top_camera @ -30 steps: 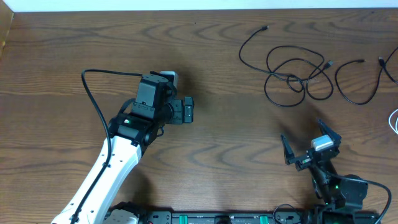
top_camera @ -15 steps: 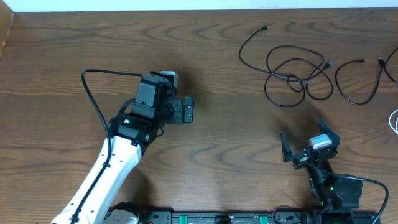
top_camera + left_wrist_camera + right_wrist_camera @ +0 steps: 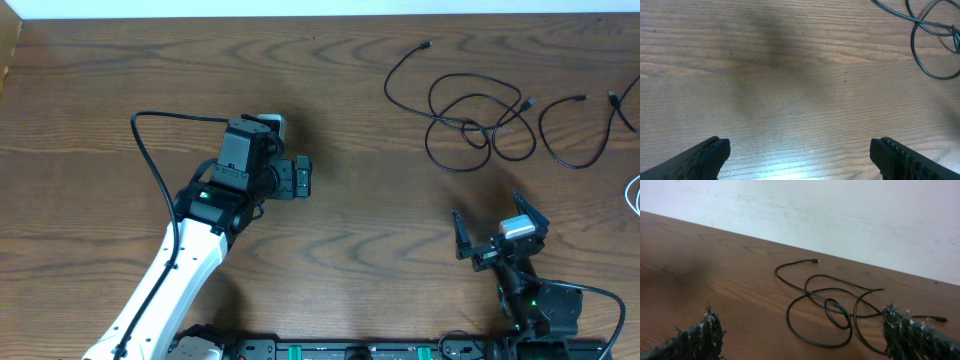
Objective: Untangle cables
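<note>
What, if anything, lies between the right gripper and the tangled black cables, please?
Nothing visible does. Only bare table lies between the open right gripper and the cables farther back.

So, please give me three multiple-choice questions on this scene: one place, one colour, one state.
1. Where on the table do the tangled cables lie, seen from overhead? A) far right B) near left C) under the left arm
2. What colour are these cables? A) white B) black C) red
3. How do the right jaws stand? A) shut on a cable B) open, empty C) shut, empty
1 A: they lie near the far right corner. 2 B: black loops on brown wood. 3 B: wide apart, nothing between.
</note>
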Tool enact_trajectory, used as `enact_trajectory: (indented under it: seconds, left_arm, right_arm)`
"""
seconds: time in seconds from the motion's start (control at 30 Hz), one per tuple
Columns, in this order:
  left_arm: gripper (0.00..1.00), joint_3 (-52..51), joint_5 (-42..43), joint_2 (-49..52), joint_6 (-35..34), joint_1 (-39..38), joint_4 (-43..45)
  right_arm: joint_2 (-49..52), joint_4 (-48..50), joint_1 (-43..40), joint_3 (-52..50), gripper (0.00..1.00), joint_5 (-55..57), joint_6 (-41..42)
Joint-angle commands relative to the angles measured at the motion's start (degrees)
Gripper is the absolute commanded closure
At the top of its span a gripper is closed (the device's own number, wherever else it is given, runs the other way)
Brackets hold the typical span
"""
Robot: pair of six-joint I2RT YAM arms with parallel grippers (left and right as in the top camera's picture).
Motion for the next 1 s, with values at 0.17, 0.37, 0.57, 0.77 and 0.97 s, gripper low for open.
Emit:
enact_trajectory:
  seconds: [0.17, 0.37, 0.57, 0.77, 0.97]
  left_arm:
    - [0.03, 0.9, -0.4, 0.4, -0.7, 0.2, 0.0]
    - [0.03, 0.9, -0.4, 0.4, -0.7, 0.2, 0.0]
    - [0.03, 0.9, -0.4, 0.4, -0.7, 0.2, 0.0]
    - [0.04, 0.9, -0.4, 0.4, -0.7, 0.2, 0.0]
    - [0.03, 0.9, -2.3, 0.4, 1.3, 0.2, -1.2]
  right_arm:
    - [-0.4, -0.4, -0.4, -0.1, 0.01, 0.8, 0.6]
    - [-0.4, -0.4, -0.4, -0.1, 0.01, 0.8, 0.6]
    - [-0.4, -0.4, -0.4, -0.1, 0.01, 0.8, 0.6]
    - [-0.4, -0.4, -0.4, -0.1, 0.01, 0.8, 0.6]
    - [-0.4, -0.4, -0.4, -0.1, 0.01, 0.8, 0.6]
